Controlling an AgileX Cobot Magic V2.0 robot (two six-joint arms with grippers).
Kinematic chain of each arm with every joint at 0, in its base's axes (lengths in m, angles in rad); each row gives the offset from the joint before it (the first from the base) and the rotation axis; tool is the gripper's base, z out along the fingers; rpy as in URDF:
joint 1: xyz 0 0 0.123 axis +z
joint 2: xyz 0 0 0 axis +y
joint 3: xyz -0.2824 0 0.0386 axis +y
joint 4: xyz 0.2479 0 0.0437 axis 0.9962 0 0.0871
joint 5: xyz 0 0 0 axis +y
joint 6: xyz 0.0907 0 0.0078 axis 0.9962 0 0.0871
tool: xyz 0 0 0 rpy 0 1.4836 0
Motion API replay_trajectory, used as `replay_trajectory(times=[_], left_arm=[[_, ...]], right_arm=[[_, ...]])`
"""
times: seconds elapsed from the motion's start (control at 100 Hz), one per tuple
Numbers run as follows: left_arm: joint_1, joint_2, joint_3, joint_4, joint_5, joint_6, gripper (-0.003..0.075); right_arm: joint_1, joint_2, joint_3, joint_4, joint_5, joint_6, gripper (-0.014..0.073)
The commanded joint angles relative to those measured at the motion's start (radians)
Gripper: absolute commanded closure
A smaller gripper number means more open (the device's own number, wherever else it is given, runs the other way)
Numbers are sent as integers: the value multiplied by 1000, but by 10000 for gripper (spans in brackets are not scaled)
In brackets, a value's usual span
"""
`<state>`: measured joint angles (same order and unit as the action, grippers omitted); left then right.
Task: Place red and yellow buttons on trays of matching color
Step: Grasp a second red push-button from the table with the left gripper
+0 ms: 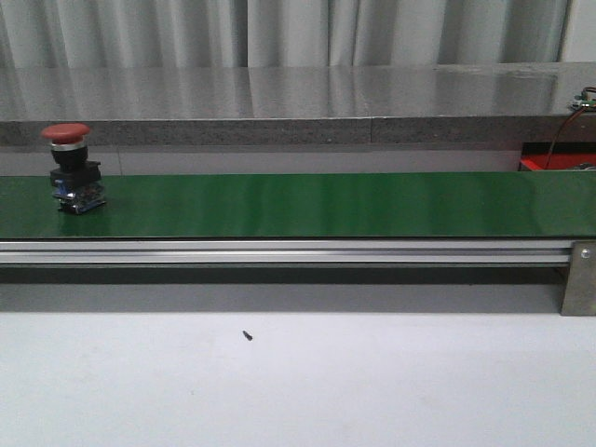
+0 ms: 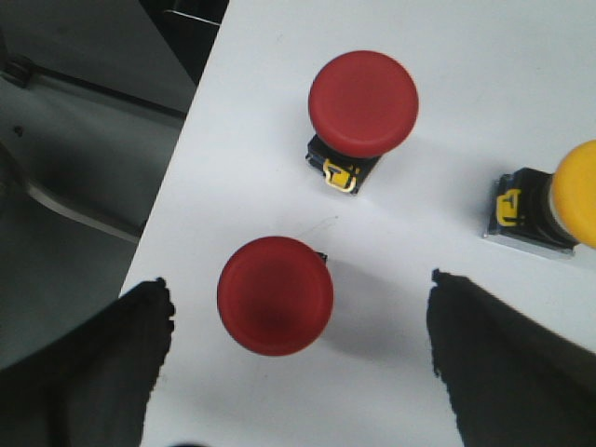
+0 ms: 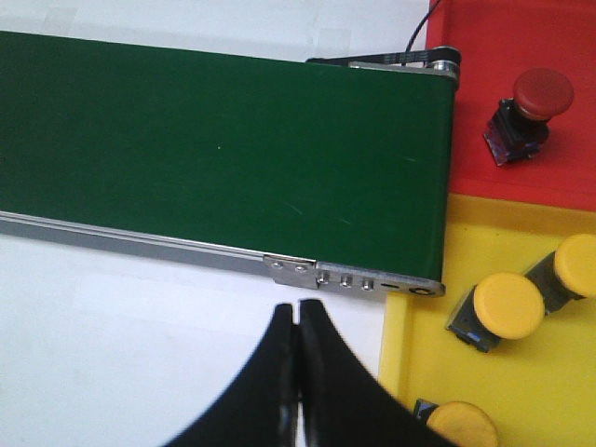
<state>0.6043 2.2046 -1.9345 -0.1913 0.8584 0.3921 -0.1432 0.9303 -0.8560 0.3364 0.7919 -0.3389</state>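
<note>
Red button (image 1: 71,168) stands upright on the green conveyor belt (image 1: 326,205) at its far left end in the front view, its mushroom cap on top of a black body with a blue base. The belt runs the full width of that view, with an aluminium rail (image 1: 279,251) along its near edge and the white table (image 1: 298,382) in front, where a small dark speck (image 1: 247,335) lies.

Under the left wrist camera, the left gripper (image 2: 293,345) is spread wide, its two black fingers (image 2: 84,372) on either side of a second red button (image 2: 275,295) and not touching it. Another red button (image 2: 362,104) stands nearby on the same white surface, and a yellow button (image 2: 559,205) lies near the picture's edge (only partly in frame).

The right gripper (image 3: 298,326) is clenched, its fingers pressed together with nothing between them, over the white table just beside the belt's end. Past that end sit the trays: a red tray (image 3: 559,37) holding one red button (image 3: 528,112), and next to it a yellow tray (image 3: 410,345) holding three visible yellow buttons, one (image 3: 498,309) near the belt bracket, one (image 3: 573,270) beside it, and one (image 3: 461,424) cut off by the frame.
</note>
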Motion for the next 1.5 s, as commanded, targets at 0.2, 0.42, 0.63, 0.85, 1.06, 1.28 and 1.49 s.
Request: replay_trajectory(times=[0.2,0.42,0.63,0.85,1.06,1.28,1.49], left_arm=[[-2,-17,-40,5,-89,-14,162],[-2,31,-40,5,-92,-14,162],[-2,35,-40,2,-128,-14,202],[-2,35,-40,2,-145,-14,379],[-2,33,-40,-2,-115,-14,525],[-2,-40,-40,-45,-67,-14,533],[-6,-181,-40,-111,57,-14,533]], right_arm=[[-1,-16,-33,21,-45,-1,662],[-1,-16,-33,21,-45,-1,662],[-1,-16,-33,21,-45,-1,662],[-1,-16,-33,21,-45,-1,662],[-1,-16,-33,21,-45,-1,662],[-1,-16,-33,21,-45,-1,662],[-1,-16,-33,21,-45,-1,662]])
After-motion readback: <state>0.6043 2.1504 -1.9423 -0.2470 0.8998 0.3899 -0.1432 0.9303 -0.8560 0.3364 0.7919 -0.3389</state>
